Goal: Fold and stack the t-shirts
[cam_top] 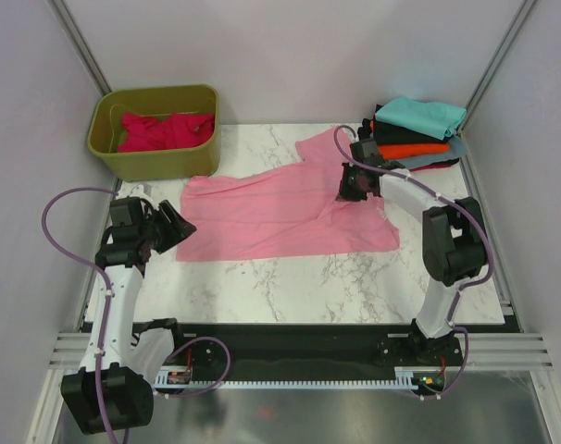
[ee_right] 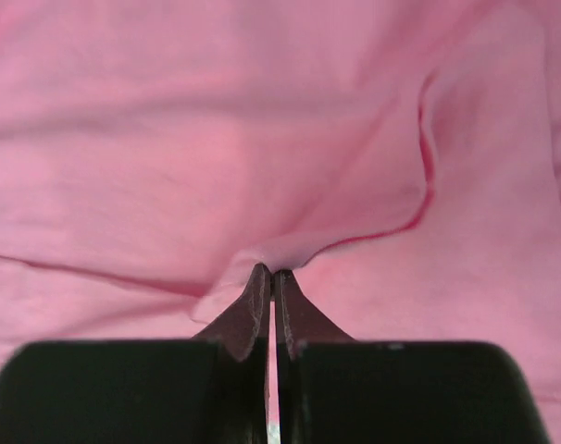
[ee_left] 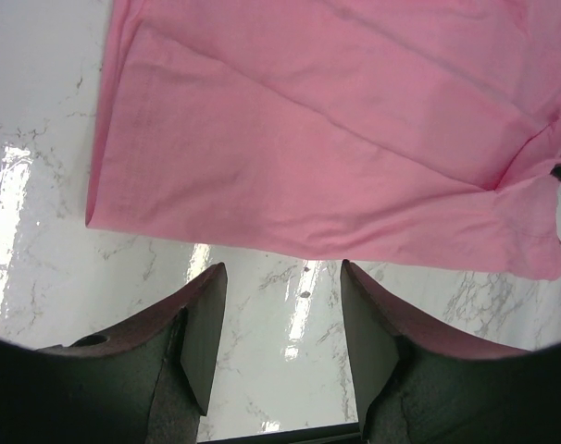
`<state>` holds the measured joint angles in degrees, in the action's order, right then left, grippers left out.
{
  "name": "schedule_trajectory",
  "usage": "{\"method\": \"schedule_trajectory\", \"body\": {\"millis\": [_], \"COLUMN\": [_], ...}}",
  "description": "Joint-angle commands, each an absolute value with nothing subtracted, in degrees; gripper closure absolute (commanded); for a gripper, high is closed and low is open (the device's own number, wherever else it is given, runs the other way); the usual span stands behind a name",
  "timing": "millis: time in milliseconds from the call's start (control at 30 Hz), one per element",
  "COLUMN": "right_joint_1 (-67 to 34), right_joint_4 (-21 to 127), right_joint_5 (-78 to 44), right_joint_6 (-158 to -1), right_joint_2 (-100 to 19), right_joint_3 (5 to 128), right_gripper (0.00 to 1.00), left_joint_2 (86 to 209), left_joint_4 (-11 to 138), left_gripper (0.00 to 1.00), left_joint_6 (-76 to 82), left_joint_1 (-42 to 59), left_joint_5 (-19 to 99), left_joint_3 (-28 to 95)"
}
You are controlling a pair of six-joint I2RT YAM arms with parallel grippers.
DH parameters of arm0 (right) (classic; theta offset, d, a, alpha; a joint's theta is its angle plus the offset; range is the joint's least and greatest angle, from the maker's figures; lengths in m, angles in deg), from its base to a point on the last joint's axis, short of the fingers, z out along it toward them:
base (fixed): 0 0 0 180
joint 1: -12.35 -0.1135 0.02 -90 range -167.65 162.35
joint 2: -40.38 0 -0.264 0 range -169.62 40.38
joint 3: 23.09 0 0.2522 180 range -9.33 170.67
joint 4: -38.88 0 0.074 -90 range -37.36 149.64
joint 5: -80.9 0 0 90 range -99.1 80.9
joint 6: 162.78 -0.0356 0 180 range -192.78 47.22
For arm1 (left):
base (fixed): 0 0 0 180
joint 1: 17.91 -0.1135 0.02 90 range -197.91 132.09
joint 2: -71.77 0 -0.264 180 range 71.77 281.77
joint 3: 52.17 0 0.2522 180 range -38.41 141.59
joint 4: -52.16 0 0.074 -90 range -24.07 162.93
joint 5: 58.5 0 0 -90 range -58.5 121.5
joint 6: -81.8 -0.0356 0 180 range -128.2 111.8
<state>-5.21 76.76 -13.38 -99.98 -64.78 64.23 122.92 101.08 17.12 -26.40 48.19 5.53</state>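
The light pink t-shirt (cam_top: 271, 215) lies spread across the middle of the marble table. My right gripper (cam_top: 353, 188) is shut on a pinched fold of it near its right side; in the right wrist view (ee_right: 271, 271) the cloth bunches at the closed tips. My left gripper (cam_top: 181, 229) is open and empty just left of the shirt's lower left corner; the left wrist view (ee_left: 282, 277) shows bare marble between the fingers and the pink shirt (ee_left: 327, 129) beyond. A crimson t-shirt (cam_top: 165, 129) lies in the tub. Folded teal (cam_top: 421, 114), black, orange (cam_top: 412, 149) and grey-blue shirts are stacked at the back right.
An olive-green plastic tub (cam_top: 132, 159) stands at the back left. The marble table (cam_top: 299, 287) ends at a black rail in front. Grey walls close in on both sides.
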Motion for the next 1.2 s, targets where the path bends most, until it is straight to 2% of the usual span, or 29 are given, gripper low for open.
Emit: {"method": "schedule_trajectory", "body": {"millis": [0, 67, 133, 167, 200, 233, 300, 333, 533, 667, 833, 967, 1000, 1033, 1167], "right_joint_1": [-7.2, -7.9, -8.6, -8.7, -8.7, -8.6, -8.5, -8.0, -4.5, -1.8, -1.2, -0.8, -0.5, -0.1, 3.9], "right_joint_4": [77.7, 78.5, 78.7, 78.9, 79.6, 80.8, 81.9, 82.6, 81.1, 78.7, 77.5, 75.1, 75.1, 74.8, 71.2], "right_joint_5": [-13.8, -14.5, -15.2, -15.2, -14.5, -13.4, -9.5, -6.9, 0.9, 0.6, -3.7, -3.9, -3.8, -3.6, -6.0], "right_joint_6": [-99.7, -98.7, -97.9, -97.5, -96.8, -96.3, -95.6, -95.4, -97.5, -101.1, -105.8, -106.2, -105.7, -105.4, -104.2], "right_joint_2": [-69.2, -73.1, -75.4, -77.1, -77.8, -78.2, -77.7, -76.9, -62.1, -43.7, -30.1, -26.4, -26.5, -27.4, -31.1], "right_joint_3": [73.2, 78.2, 81.2, 83.8, 85.1, 86.1, 87.6, 87.7, 75.6, 55.2, 37.4, 30.1, 29.4, 28.2, 26.2], "right_gripper": [0.97, 0.95, 0.86, 0.73, 0.4, 0.28, 0.12, 0.09, 0.05, 0.04, 0.03, 0.12, 0.13, 0.13, 0.17], "left_joint_2": [122.9, 122.8, 122.9, 122.9, 123.1, 123.4, 123.7, 124.1, 124.6, 125.1, 127.2, 125.8, 124.9, 123.1, 122.7], "left_joint_4": [99.7, 99.7, 99.7, 99.7, 99.7, 99.7, 99.7, 99.7, 99.8, 101.1, 101.3, 100.8, 100.3, 99.4, 95.9], "left_gripper": [0.41, 0.4, 0.41, 0.41, 0.41, 0.41, 0.4, 0.4, 0.4, 0.38, 0.37, 0.39, 0.39, 0.39, 0.38], "left_joint_6": [14.6, 14.6, 14.6, 14.6, 14.6, 14.6, 14.6, 14.5, 14.6, 15.0, 19.6, 25.0, 27.4, 28.4, 31.6], "left_joint_1": [-26.2, -26.2, -26.2, -26.2, -26.1, -26.2, -26.2, -26.2, -26.1, -26.1, -25.2, -18.2, -13.5, -12.5, -12.0], "left_joint_5": [49.6, 49.3, 49.2, 49.0, 49.0, 49.0, 49.3, 49.4, 49.1, 46.4, 44.3, 35.0, 32.5, 28.9, 26.4], "left_joint_3": [5.6, 5.5, 5.5, 5.5, 5.5, 5.5, 5.5, 5.5, 5.5, 5.8, 5.6, 5.3, 4.5, 4.0, -0.1]}}
